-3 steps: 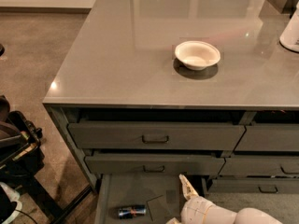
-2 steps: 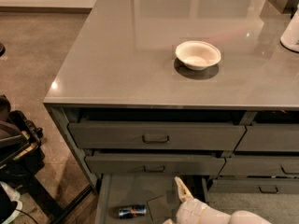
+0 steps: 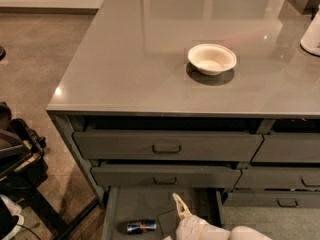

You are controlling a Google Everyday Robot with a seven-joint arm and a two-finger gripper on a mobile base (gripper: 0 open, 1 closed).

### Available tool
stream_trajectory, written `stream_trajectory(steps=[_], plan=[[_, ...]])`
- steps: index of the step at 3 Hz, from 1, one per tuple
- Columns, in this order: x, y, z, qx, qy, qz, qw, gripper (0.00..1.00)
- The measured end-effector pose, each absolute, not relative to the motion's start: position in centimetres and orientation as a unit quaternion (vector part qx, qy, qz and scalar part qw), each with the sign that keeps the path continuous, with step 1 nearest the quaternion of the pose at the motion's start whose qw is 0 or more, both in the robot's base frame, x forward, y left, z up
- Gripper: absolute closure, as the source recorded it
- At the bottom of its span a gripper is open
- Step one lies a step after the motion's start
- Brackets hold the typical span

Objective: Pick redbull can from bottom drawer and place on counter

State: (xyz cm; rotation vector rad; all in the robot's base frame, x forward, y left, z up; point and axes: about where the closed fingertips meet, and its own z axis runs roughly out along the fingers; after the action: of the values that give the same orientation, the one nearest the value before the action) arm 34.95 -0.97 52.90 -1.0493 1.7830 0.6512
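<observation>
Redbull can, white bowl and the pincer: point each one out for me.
redbull can (image 3: 141, 227), camera view, middle of its side, lying in the bottom drawer (image 3: 135, 206).
white bowl (image 3: 212, 60), camera view, its bare inside, on the counter (image 3: 125, 59).
pincer (image 3: 180, 207), camera view, its tip, over the drawer right of the can.

Grey counter (image 3: 125, 69): white bowl (image 3: 212, 59) on top. Open bottom drawer (image 3: 135, 206): redbull can (image 3: 141, 227) lying on floor, end effector (image 3: 181, 210) near it.
</observation>
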Motion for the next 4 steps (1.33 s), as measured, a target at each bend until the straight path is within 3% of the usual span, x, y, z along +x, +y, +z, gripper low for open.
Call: stream_trajectory(steps=[2,4], plan=[[34.2,0.0,51.1,-0.406,0.729,0.288,0.469,0.00],[34.1,4.4,43.6,-0.350,0.720,0.356,0.483,0.00]])
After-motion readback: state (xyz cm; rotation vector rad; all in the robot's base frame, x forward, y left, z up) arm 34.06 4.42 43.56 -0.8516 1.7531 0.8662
